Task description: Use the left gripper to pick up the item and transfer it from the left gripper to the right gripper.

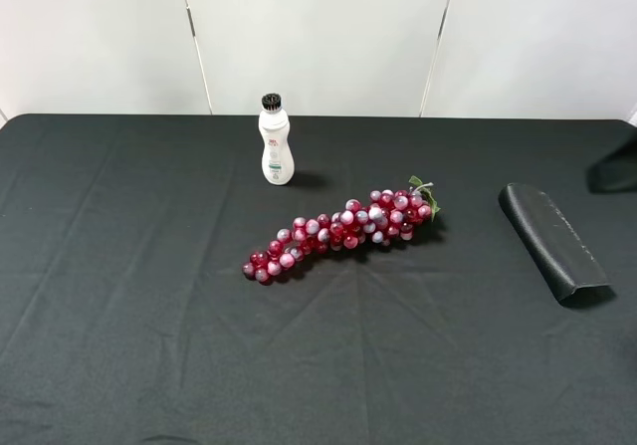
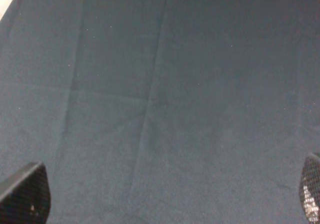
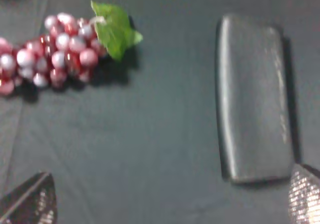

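The item, a flat oblong black case (image 1: pixel 552 241), lies on the black cloth at the right of the table. It also shows in the right wrist view (image 3: pixel 255 98), close by one fingertip (image 3: pixel 306 196) of my right gripper (image 3: pixel 167 199), which is open and empty above the cloth. My left gripper (image 2: pixel 167 194) is open and empty, its two fingertips far apart over bare black cloth. The case does not show in the left wrist view. Of my arms, only a dark tip of the right gripper shows at the right edge of the exterior high view.
A red grape bunch (image 1: pixel 343 231) lies mid-table, its green leaf towards the case; it also shows in the right wrist view (image 3: pixel 55 51). A white black-capped bottle (image 1: pixel 275 141) stands upright behind it. A black cloth (image 1: pixel 119 316) covers the table, white wall behind.
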